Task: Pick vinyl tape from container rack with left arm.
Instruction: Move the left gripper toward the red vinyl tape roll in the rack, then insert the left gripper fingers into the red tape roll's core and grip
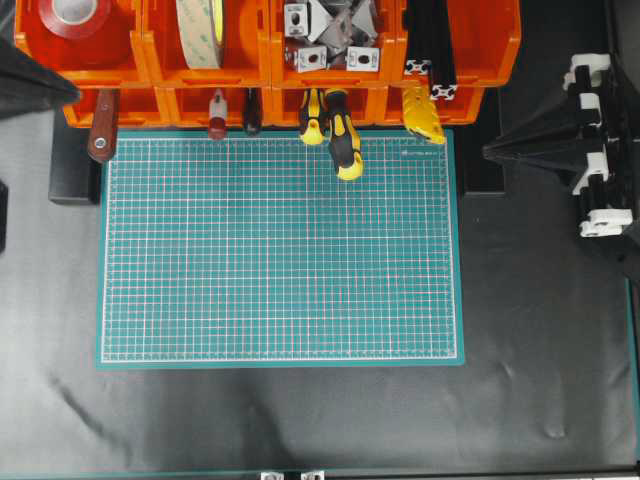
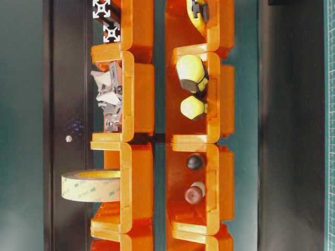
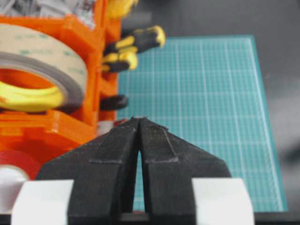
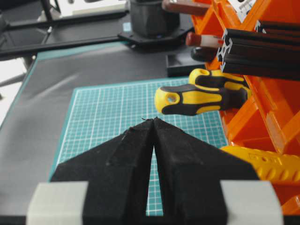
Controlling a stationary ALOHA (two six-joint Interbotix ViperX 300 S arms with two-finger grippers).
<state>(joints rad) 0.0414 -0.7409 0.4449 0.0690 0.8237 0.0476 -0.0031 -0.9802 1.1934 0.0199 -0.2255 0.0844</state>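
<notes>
Overhead view: the container rack (image 1: 270,60) ran along the top edge of the frame, its orange bins in two tiers above the green cutting mat (image 1: 280,245), which lay on a black table cover (image 1: 300,420). The vinyl tape (image 1: 82,15), a red roll lying flat, sat in the upper-left bin at the top left corner of the frame; the bin to its right held a large cream tape roll (image 1: 201,30) standing on edge. Further right were metal corner brackets (image 1: 330,35) and black aluminium profiles (image 1: 430,45). From the lower tier, yellow-and-black screwdriver handles (image 1: 340,135) projected over the mat's top edge, with a brown wooden handle (image 1: 102,125) at the left. The left gripper (image 1: 70,92) entered at the left edge, just below the tape's bin, not touching the tape; the right gripper (image 1: 492,150) stood at the right edge, clear of the rack. Left wrist view: the left gripper's fingers (image 3: 117,159) met at their tips, nothing between them, and the red tape showed at the lower left. Right wrist view: the right gripper's fingers (image 4: 131,159) were likewise pressed together and empty, above the mat.
</notes>
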